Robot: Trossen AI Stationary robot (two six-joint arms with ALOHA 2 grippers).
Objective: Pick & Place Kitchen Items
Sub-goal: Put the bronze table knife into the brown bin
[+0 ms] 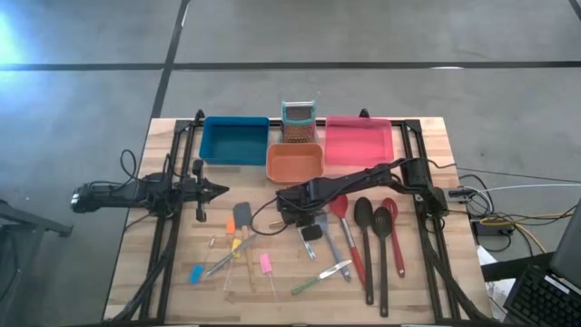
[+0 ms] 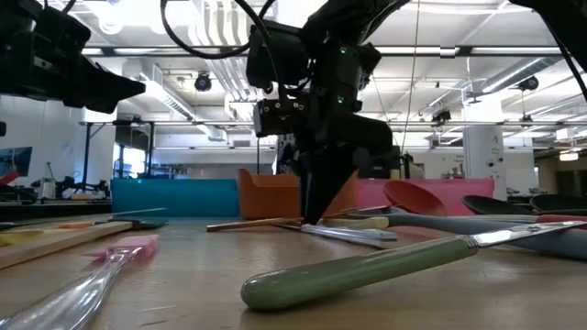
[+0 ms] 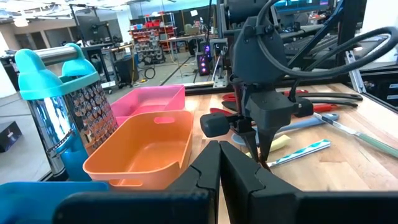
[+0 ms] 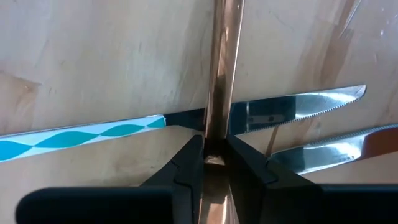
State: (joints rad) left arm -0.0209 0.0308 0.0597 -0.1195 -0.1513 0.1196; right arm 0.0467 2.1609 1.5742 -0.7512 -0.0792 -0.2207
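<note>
My right gripper [image 1: 304, 216] points down at the table's middle, shut on a slim copper-coloured utensil [image 4: 222, 56], which also shows in the low view [image 2: 248, 223]. This utensil lies across a knife with a teal-and-white handle [image 4: 74, 140]. Around it lie many loose utensils: black spoons [image 1: 366, 245], red spatulas [image 1: 345, 238], a grey spatula [image 1: 242, 218], a green-handled knife [image 2: 367, 270] and a pink-handled tool [image 1: 266, 263]. My left gripper [image 1: 218, 191] is shut and empty, above the table's left part. My right gripper pinches the copper utensil's slim shaft [image 4: 216, 146] between its two fingers [image 4: 186, 165]. The fingers come from above, pointing down, one on each side of the shaft. The shaft runs low over the table, across the teal-handled knife; whether it is lifted cannot be told.
A blue bin [image 1: 234, 141], an orange bin [image 1: 295, 162] and a pink bin [image 1: 359, 141] stand along the far edge, with a teal-topped grater-like holder [image 1: 297, 121] behind the orange one. A second knife blade [image 4: 323, 149] lies close to the right fingers.
</note>
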